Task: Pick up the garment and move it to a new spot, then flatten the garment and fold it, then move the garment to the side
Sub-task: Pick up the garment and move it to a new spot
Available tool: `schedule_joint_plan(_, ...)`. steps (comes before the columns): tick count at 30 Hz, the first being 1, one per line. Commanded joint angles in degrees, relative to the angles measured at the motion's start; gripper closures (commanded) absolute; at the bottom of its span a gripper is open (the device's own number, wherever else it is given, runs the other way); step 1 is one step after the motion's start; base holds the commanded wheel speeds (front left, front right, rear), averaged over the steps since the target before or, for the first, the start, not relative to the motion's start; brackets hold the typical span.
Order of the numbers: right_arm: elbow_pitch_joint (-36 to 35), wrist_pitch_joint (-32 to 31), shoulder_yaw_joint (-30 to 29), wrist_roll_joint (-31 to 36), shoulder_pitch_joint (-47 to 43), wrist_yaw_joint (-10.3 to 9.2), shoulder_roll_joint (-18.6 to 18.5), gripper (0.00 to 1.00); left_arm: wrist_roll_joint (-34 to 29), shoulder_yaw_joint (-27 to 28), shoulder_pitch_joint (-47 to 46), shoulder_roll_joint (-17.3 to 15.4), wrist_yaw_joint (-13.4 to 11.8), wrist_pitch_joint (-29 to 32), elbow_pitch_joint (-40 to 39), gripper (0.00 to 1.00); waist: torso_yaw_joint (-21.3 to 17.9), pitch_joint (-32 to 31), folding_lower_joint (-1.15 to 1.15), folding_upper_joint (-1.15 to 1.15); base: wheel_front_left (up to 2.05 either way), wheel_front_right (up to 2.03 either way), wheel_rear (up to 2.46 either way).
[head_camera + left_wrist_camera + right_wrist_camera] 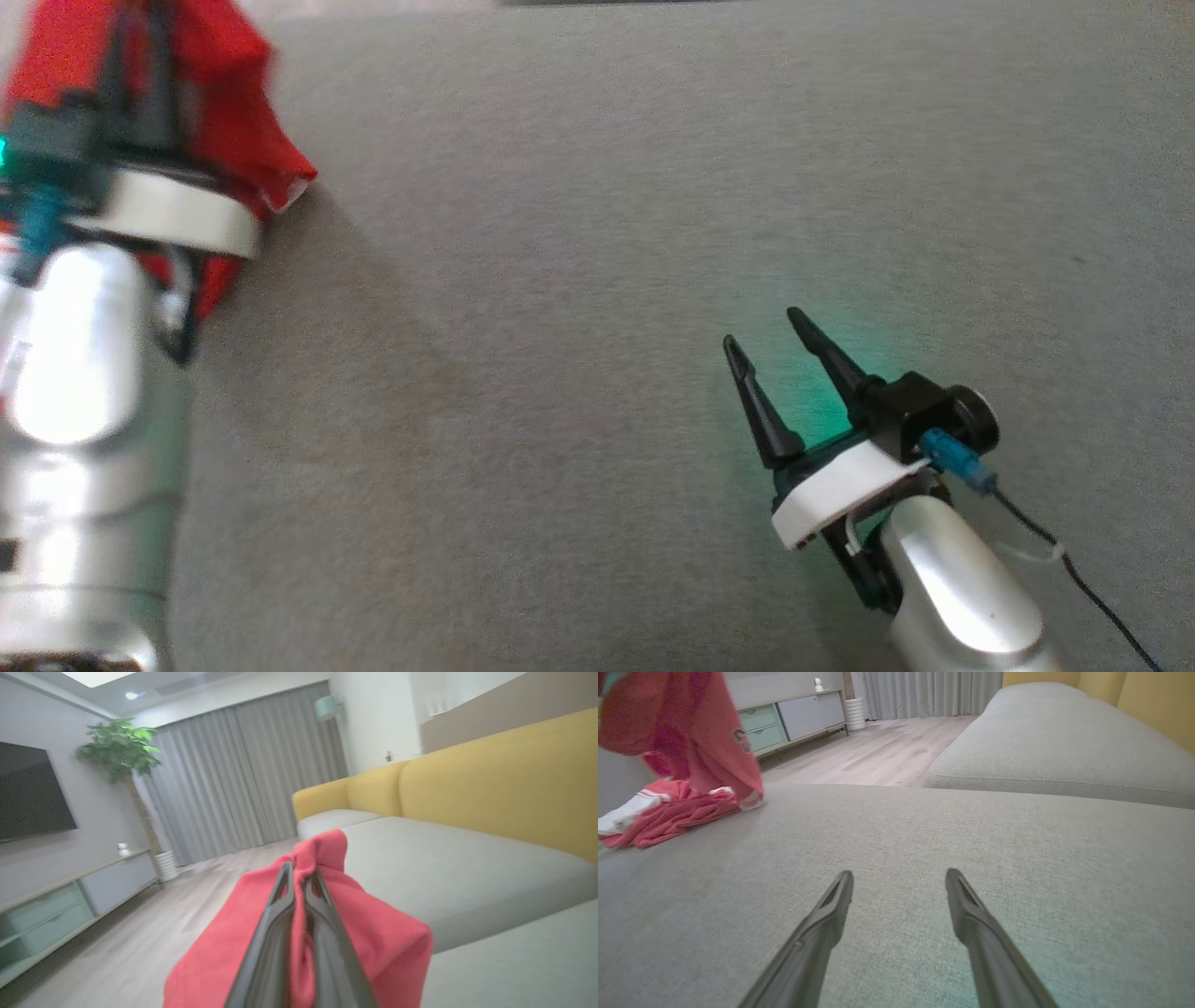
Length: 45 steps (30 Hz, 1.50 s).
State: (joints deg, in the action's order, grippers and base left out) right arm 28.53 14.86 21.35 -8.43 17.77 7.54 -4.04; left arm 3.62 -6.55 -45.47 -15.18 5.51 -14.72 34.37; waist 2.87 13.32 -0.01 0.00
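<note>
Pincer states: left pincer [299, 871] clamped on the red fabric garment with white striped trim [383, 947], right pincer [764, 329] spread wide

In the left wrist view, the two dark fingers [275, 924] of the left pincer are seen pressed close together, and a fold of the garment is pinched between them near the tips. The cloth is bunched above the tips and hangs down on both sides of the fingers. In the head view the same pincer is found at the upper left, blurred, with the red cloth draped around it.

In the right wrist view, one part of the garment is seen lifted and hanging at the upper left, while the other part lies crumpled on the grey woven sofa seat cushion [896, 826]. The white striped trim is seen in the lying part.

The right pincer is held with its fingers wide apart, and nothing is gripped between them. It is placed low over the same cushion, well apart from the garment; the cushion is not touched. A green glow [822, 392] is cast on the cushion beside it.

Behind, a yellow upholstered sofa backrest [504, 774], grey pleated curtains [233, 774], a green leafy potted plant [119, 749] and a light wooden floor [154, 924] are seen.
</note>
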Motion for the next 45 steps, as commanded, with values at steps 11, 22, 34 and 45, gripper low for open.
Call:
schedule_joint_plan(11,-2.2,0.1,7.5,-4.0,-2.0,-0.05,1.1,0.0,4.2,-8.1,6.0,8.7,1.7,-0.3,-12.1,1.0,-14.7,-4.9,0.01,0.0,0.0,0.0,0.0)
schedule_joint_plan(22,-2.0,0.1,9.3,-5.2,-2.2,-0.05,1.2,0.0,14.8,-22.7,13.8,12.3,1.6,-0.3,-12.0,1.0,-17.2,-5.2,0.01,0.0,0.0,0.0,0.0)
schedule_joint_plan(34,-1.6,0.1,3.6,-4.3,-2.5,-0.05,1.2,0.0,12.2,-13.9,24.2,10.2,-4.1,-0.3,-9.6,0.0,-9.9,-7.0,0.01,0.0,0.0,0.0,0.0)
schedule_joint_plan(45,-1.2,0.1,-6.0,-3.4,-6.0,-0.05,1.2,0.0,5.6,-3.4,38.3,9.0,-4.9,-0.3,-13.0,0.0,-2.3,-11.2,0.01,0.0,0.0,0.0,0.0)
